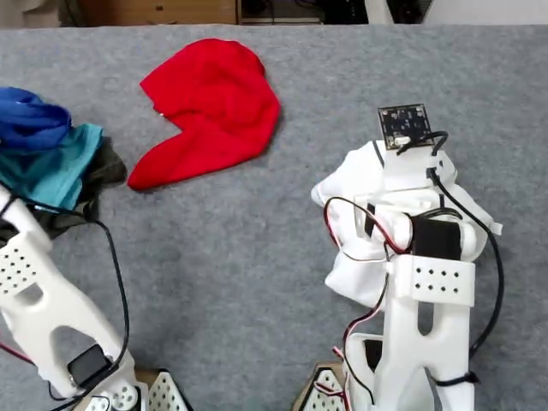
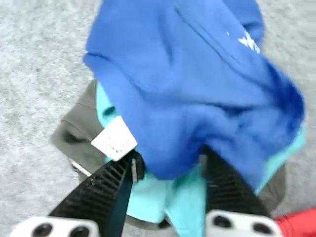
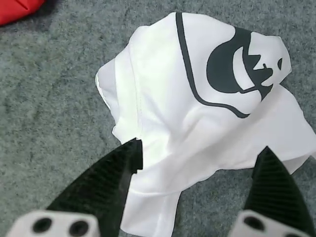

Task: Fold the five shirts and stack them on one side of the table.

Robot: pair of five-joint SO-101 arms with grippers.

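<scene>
At the table's left edge lies a pile of three shirts: a blue shirt [image 1: 30, 120] on a teal shirt [image 1: 51, 167] on a dark olive shirt [image 1: 107, 167]. My left gripper [image 2: 172, 157] is partly open at a fold of the blue shirt [image 2: 187, 74], above the teal shirt [image 2: 158, 197] and olive shirt [image 2: 74, 133]. A crumpled red shirt [image 1: 210, 107] lies at the back centre. The white shirt [image 1: 360, 184] with a black print lies under my right arm [image 1: 428, 282]. My right gripper [image 3: 200, 150] stands open over the near edge of the white shirt [image 3: 197, 74].
The grey carpet-like table top [image 1: 240, 282] is bare between the two arms. A white label [image 2: 114, 139] sticks out of the blue shirt by one left finger. Black and red cables run along both arms. A corner of the red shirt [image 3: 17, 10] lies beyond the white one.
</scene>
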